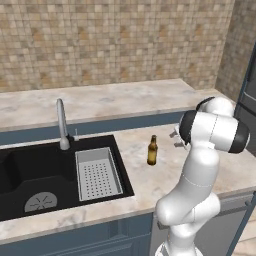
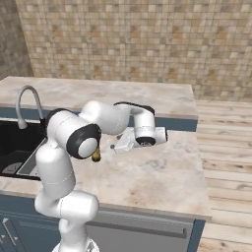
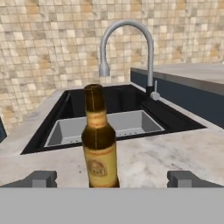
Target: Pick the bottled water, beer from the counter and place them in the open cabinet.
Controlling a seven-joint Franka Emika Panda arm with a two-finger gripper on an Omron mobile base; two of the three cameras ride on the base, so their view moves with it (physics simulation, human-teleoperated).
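One beer [image 3: 100, 140] bottle upright on the marbled surface [image 1: 165, 175], centre of the hand view, just right of the black sink [image 1: 30, 175] and its grey strainer basket [image 1: 97, 175]. Pincer [image 3: 111, 178] spread wide, fingertips [image 3: 41, 178] low at either side of the bottle, not touching it. Curved faucet [image 3: 127, 48] behind, upper centre, against the tiled wall [image 1: 115, 40].

The brown amber glass beer bottle with a yellowish label [image 3: 100, 140] stands upright on the beige marbled stone desk [image 3: 175, 153], between the gripper's [image 3: 112, 178] spread grey fingertips [image 3: 41, 178]; beyond it lie the black inset sink [image 3: 113, 109], its grey strainer basket [image 3: 109, 124] and a curved silver faucet [image 3: 131, 43].
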